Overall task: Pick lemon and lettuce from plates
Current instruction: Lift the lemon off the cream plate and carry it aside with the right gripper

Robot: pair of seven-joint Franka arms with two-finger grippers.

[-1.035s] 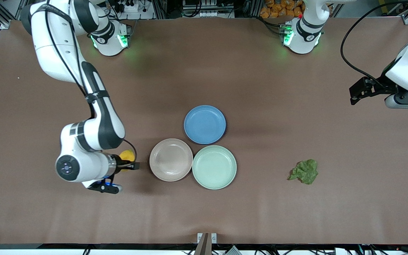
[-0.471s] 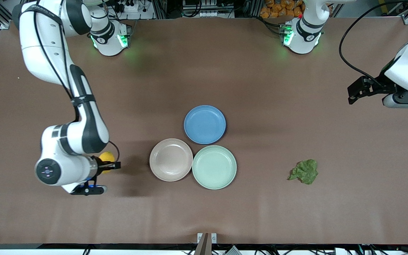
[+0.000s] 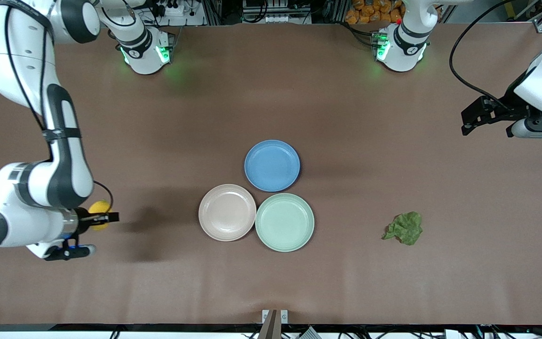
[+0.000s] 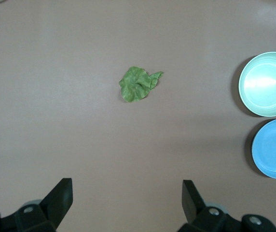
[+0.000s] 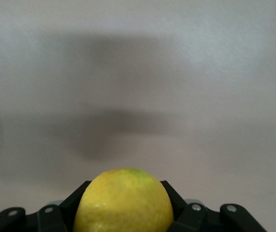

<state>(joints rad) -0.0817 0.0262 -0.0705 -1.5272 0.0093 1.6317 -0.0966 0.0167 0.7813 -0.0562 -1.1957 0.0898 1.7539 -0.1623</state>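
My right gripper (image 3: 106, 217) is shut on the yellow lemon (image 3: 98, 207) and holds it over bare table toward the right arm's end, apart from the plates. In the right wrist view the lemon (image 5: 123, 203) fills the space between the fingers. The beige-pink plate (image 3: 227, 212) and the mint green plate (image 3: 284, 222) sit side by side mid-table, both empty. The lettuce (image 3: 404, 228) lies on the table toward the left arm's end; it also shows in the left wrist view (image 4: 138, 84). My left gripper (image 3: 472, 121) is open and empty, high over the table's left-arm end.
An empty blue plate (image 3: 272, 165) touches the two plates, farther from the front camera. In the left wrist view the mint plate (image 4: 267, 83) and blue plate (image 4: 274, 149) show at the edge.
My right gripper has carried the lemon away from the beige-pink plate toward the right arm's end of the table. The left arm has risen slightly.
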